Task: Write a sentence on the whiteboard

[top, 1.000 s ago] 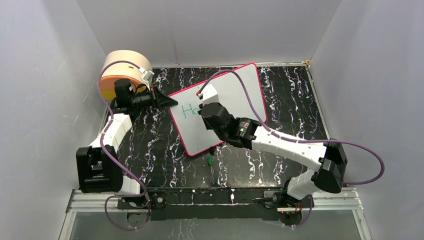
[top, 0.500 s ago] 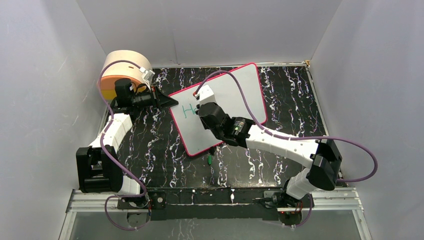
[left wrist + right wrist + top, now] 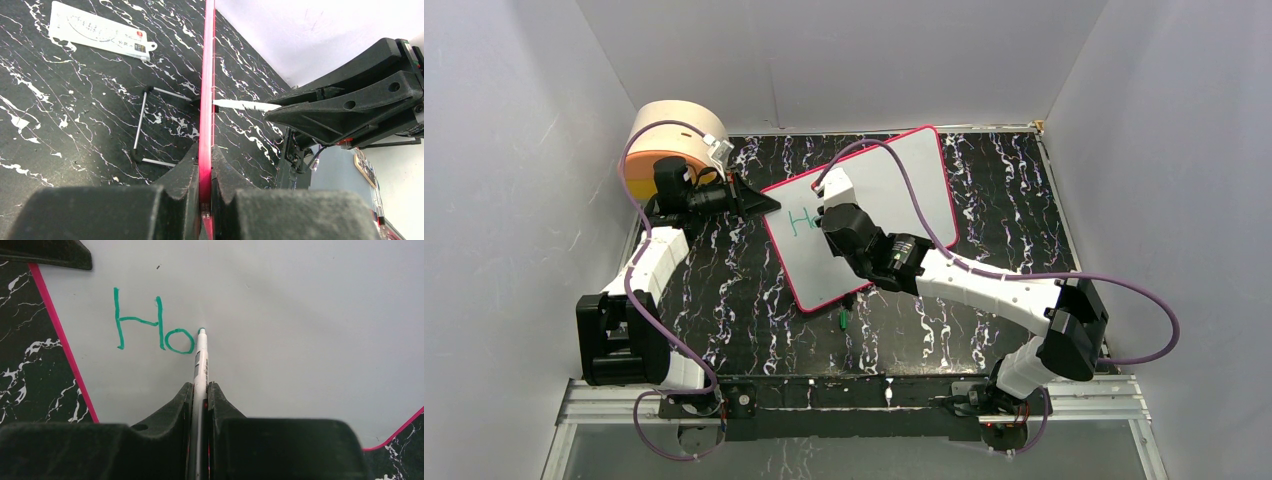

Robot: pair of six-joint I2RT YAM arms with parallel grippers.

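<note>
The right gripper (image 3: 200,390) has its jaws drawn in narrow around the barrel of a white pen (image 3: 201,357). It holds the barrel well back, so that a good length sticks out past the fingertips. The pen points forward along the gripper's own line, which puts the tip in plain sight of the wrist camera. The teal tip rests at the surface of the whiteboard (image 3: 310,310), just right of the "o". This is probably where the next letter is to begin. So far the sentence (image 3: 152,327) reads only "Ho", set near the board's left edge, with most of the white face blank for the rest of the words. The left gripper (image 3: 205,162) is pinched tight on the board's pink rim, well clear of the writing. The grip seems meant to steady the board against the push of the pen. A thin wire stand (image 3: 144,125) meets the board's back face and appears to prop it at a tilt, which would explain the need for bracing. A small green piece (image 3: 843,319), likely the pen's cap, lies on the black marbled table (image 3: 1004,200) just off the board's near corner. A white printed card (image 3: 97,30) lies flat behind the board, apart from the work.
</note>
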